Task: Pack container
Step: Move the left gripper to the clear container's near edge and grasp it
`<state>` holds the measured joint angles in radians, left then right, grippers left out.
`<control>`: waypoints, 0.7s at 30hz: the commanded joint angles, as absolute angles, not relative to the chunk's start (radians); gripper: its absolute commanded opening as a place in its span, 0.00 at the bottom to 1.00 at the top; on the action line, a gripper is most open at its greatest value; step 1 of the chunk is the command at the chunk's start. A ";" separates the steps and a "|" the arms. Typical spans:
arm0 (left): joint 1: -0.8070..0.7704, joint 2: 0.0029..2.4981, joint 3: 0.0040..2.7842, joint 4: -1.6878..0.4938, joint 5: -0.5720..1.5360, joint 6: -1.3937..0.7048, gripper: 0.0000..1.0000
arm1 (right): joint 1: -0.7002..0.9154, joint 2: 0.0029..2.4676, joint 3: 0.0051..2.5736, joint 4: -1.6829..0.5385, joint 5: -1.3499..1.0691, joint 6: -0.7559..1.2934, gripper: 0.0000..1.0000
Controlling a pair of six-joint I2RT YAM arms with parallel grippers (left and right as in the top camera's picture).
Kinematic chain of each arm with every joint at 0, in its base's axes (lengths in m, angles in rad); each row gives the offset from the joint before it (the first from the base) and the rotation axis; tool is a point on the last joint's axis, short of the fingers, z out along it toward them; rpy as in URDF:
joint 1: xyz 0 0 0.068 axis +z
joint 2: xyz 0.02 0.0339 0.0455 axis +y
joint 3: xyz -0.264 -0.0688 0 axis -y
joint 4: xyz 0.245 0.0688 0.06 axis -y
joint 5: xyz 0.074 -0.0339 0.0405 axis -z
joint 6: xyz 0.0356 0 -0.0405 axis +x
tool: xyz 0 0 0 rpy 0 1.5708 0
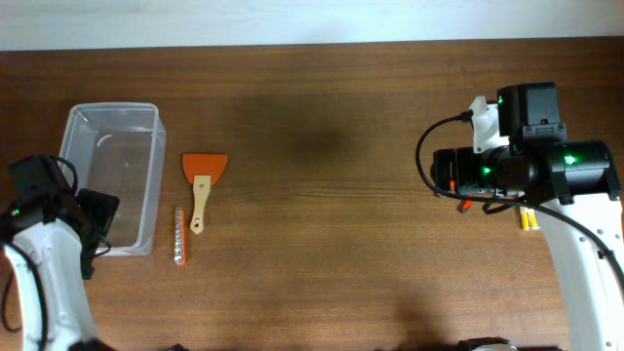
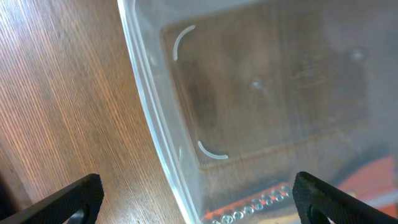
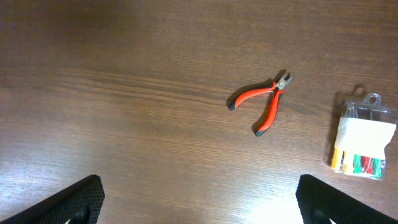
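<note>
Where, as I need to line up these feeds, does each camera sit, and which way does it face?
Overhead: fixed above the table, looking straight down; the left arm and right arm both show.
Left wrist: on the left arm, looking down at the container rim; left gripper open, fingertips at the bottom corners.
Right wrist: on the right arm, looking down at red pliers and a packet; right gripper open.
Shared: overhead and left wrist both show the container.

Clear plastic container (image 2: 267, 87) ahead of the wide-spread jaws, its rounded rim running down between them, bare wooden bench (image 2: 62, 87) by the jaw seen at left, blurred orange shape (image 2: 373, 173) and row of metal bits (image 2: 258, 204) visible through the wall nearer the other jaw
</note>
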<state>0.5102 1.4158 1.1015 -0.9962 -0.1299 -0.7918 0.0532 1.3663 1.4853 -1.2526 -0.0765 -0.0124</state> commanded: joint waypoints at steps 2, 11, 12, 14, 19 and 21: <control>0.516 1.510 1.094 -0.981 -0.120 -0.876 0.99 | 0.059 1.368 1.509 -1.251 -0.067 -0.022 0.99; 0.524 1.679 1.094 -0.944 -0.138 -0.916 0.99 | 0.059 1.368 1.509 -1.253 -0.067 -0.022 0.99; 0.526 1.689 1.094 -0.938 -0.147 -0.916 1.00 | 0.059 1.368 1.509 -1.254 -0.067 -0.022 0.99; 0.533 1.703 1.094 -0.931 -0.154 -0.916 0.99 | 0.059 1.368 1.509 -1.254 -0.067 -0.022 0.99; 0.553 1.728 1.094 -0.920 -0.154 -0.916 0.83 | 0.059 1.368 1.509 -1.254 -0.067 -0.022 0.99; 0.556 1.733 1.094 -0.920 -0.154 -0.916 0.74 | 0.059 1.368 1.509 -1.254 -0.067 -0.023 0.99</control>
<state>0.5449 1.7130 1.1007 -0.9222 -0.1379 -0.9035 0.0532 1.3663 1.4853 -1.2533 -0.0765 -0.0128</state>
